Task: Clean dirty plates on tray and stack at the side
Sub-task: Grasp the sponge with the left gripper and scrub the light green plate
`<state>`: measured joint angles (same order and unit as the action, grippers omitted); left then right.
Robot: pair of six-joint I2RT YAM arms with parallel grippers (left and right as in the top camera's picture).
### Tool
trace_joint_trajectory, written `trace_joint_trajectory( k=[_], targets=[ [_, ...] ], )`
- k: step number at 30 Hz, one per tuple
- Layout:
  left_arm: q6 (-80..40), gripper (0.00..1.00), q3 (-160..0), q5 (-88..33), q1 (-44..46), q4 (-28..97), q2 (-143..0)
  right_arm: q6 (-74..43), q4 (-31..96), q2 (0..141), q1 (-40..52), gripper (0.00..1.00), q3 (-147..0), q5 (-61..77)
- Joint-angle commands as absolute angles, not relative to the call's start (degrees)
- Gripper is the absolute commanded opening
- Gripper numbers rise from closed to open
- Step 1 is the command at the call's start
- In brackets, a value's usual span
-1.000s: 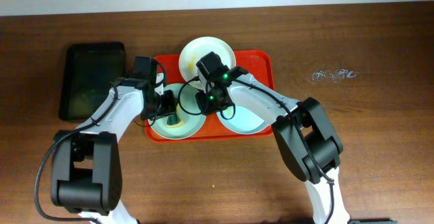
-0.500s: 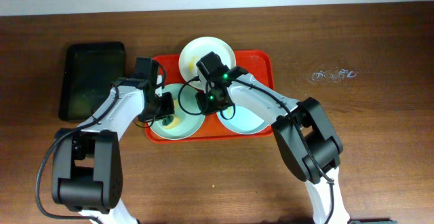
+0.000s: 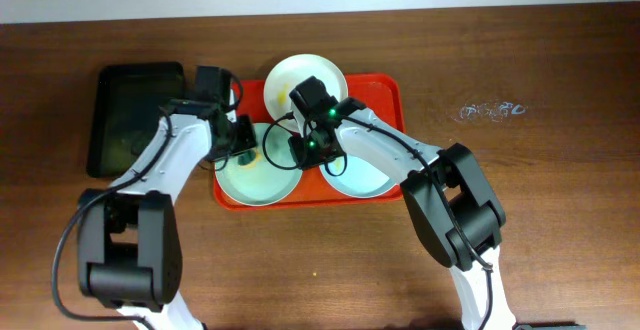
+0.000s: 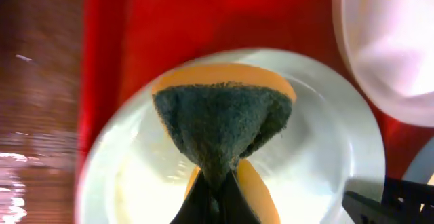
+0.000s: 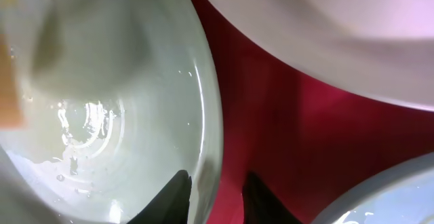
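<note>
The red tray [image 3: 385, 95] holds three plates: cream-white [image 3: 290, 72] at the back, pale green [image 3: 260, 180] front left, pale blue [image 3: 365, 178] front right. My left gripper [image 3: 243, 142] is shut on a sponge [image 4: 220, 122] with a dark green scrub face and a yellow body. It presses the sponge on the far left part of the pale green plate [image 4: 319, 156]. My right gripper [image 3: 300, 153] straddles that plate's right rim [image 5: 122, 61]: in the right wrist view [image 5: 220, 197] one finger is inside the plate and one is over the tray [image 5: 271, 115].
A dark green-black tub [image 3: 135, 115] stands left of the tray. The cream-white plate [image 4: 386, 47] lies just beyond the sponge, and its edge also shows in the right wrist view [image 5: 325, 27]. The pale blue plate's rim [image 5: 400, 197] is close to my right fingers. Bare wooden table [image 3: 520, 220] lies to the right.
My left gripper has slid the sponge from the middle of the pale green plate toward its far left rim. The right arm has not moved.
</note>
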<state>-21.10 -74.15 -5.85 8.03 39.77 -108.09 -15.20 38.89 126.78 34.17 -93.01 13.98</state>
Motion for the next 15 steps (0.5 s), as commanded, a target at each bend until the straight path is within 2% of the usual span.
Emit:
trace_joint_trajectory(
  k=[1, 5, 7, 8, 13, 15],
  targets=[
    [-22.68, 0.00, -73.01, -6.52, 8.64, 39.53, -111.70, -15.27, 38.96, 128.03, 34.11, 0.28, -93.01, 13.63],
    [-22.72, 0.00, -73.71, 14.74, 7.35, 46.94, -112.88, -15.27, 38.94, 128.03, 34.11, 0.28, -93.01, 13.63],
    [-22.70, 0.00, -77.19, 19.53, 5.39, 52.99, -111.00, -15.25, 38.94, 128.03, 34.11, 0.28, -93.01, 13.63],
    [-22.74, 0.00, -78.59, 18.33, 5.06, 54.30, -109.78, -15.25, 38.96, 128.03, 34.11, 0.28, -93.01, 13.63],
    [-22.70, 0.00, -78.94, -11.29, 5.54, 50.83, -107.22, -15.27, 38.59, 128.03, 34.11, 0.28, -93.01, 13.65],
    [-22.70, 0.00, -75.81, -13.78, 7.38, 46.48, -108.75, -15.27, 38.57, 128.03, 34.11, 0.28, -93.01, 13.65]
  ],
)
